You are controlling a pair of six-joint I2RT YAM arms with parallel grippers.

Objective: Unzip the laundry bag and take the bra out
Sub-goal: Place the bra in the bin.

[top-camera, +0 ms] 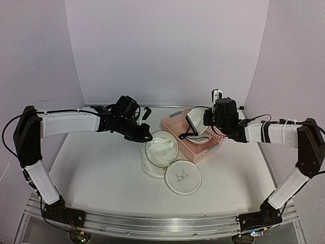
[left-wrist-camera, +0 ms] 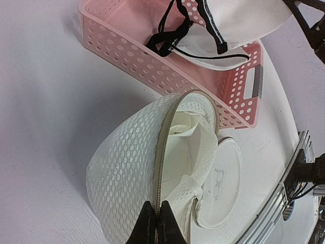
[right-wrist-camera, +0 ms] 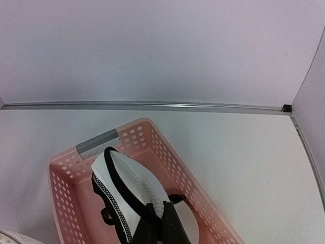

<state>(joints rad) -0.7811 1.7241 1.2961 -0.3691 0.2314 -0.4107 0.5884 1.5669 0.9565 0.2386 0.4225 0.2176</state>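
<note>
While left fingers [left-wrist-camera: 148,226] pinch the round mesh laundry bag [left-wrist-camera: 122,173], right fingers [right-wrist-camera: 173,226] clamp the soft bra [right-wrist-camera: 127,188].

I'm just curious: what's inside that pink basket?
A white bra with black straps, pinched by the right gripper. It covers part of the basket floor, so anything underneath it is hidden.

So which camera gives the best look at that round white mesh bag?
The left wrist view. There the laundry bag is large and close, its zipper seam parted, the left gripper pinching the seam. The top view shows it small, beside the pink basket. The right wrist view catches only a sliver in its bottom-left corner.
</note>
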